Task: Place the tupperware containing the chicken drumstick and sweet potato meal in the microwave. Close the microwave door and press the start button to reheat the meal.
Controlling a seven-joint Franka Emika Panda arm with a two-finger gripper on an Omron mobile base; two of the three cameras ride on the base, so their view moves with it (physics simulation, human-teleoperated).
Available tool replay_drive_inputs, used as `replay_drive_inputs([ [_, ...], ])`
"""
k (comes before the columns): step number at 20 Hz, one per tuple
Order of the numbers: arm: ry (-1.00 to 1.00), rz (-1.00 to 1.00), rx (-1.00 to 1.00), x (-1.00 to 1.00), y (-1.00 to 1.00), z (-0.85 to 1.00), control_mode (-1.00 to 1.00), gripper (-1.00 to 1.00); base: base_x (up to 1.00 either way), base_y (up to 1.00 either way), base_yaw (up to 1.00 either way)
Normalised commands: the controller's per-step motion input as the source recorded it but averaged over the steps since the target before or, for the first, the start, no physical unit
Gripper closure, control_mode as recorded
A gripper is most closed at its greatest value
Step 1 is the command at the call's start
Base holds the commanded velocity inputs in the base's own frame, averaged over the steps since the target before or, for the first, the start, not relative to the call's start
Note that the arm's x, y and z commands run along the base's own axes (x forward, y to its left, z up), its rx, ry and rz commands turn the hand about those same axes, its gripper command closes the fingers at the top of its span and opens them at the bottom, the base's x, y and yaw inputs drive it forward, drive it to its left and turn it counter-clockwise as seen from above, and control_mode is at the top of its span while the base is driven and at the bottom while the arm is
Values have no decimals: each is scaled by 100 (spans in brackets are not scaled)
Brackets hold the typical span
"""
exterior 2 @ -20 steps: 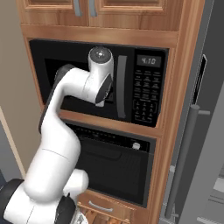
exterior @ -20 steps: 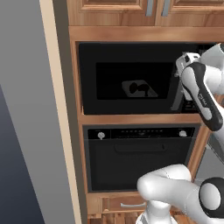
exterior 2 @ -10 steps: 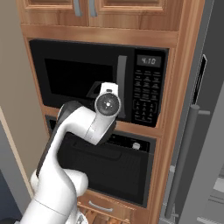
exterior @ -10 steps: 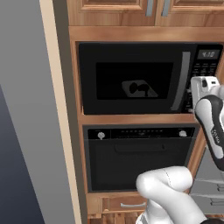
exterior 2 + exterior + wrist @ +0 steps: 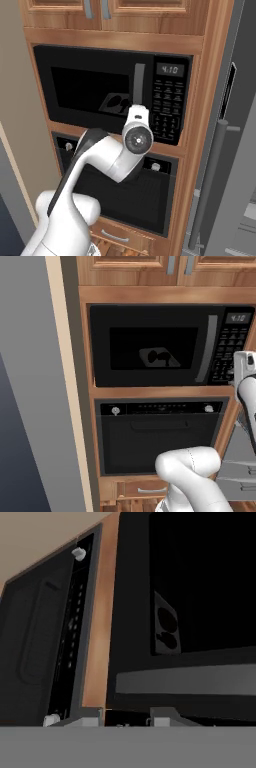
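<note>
The black microwave (image 5: 150,316) sits in a wooden wall cabinet. The microwave door (image 5: 85,80) is closed, its grey bar handle (image 5: 139,84) beside the keypad (image 5: 167,107). Behind the dark window lies the pale tupperware (image 5: 159,357), which shows dimly in the right base view (image 5: 119,104) and in the hand view (image 5: 166,630). My hand (image 5: 137,134) hovers in front of the microwave's lower right corner, right of the handle and in front of the keypad's lower part. In the rolled hand view my gripper (image 5: 126,718) points at the keypad's lower end, its fingertips (image 5: 162,715) a little apart with nothing between them.
A black oven (image 5: 160,436) with white knobs and a horizontal handle sits directly under the microwave. Wooden cabinet doors (image 5: 95,6) are above. A grey fridge with a long handle (image 5: 212,175) stands to the right, and a tall grey panel (image 5: 35,386) to the left.
My hand has swung down and right from in front of the door handle to the microwave's lower right corner. The fingers have come closer together. The door stays closed.
</note>
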Motion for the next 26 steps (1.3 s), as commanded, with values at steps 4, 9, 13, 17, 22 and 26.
replay_drive_inputs([
  [4,0,0,0,-1,-12,-19,-100,100,0,0,0],
  [9,0,0,0,7,0,-33,-100,100,0,0,0],
  [13,0,0,0,15,-9,-27,-100,100,0,0,0],
  [17,0,0,0,22,-26,-10,-100,100,0,0,0],
  [22,0,0,0,29,-28,-8,-100,100,0,0,0],
  [26,0,0,0,35,-20,-8,-100,100,0,0,0],
])
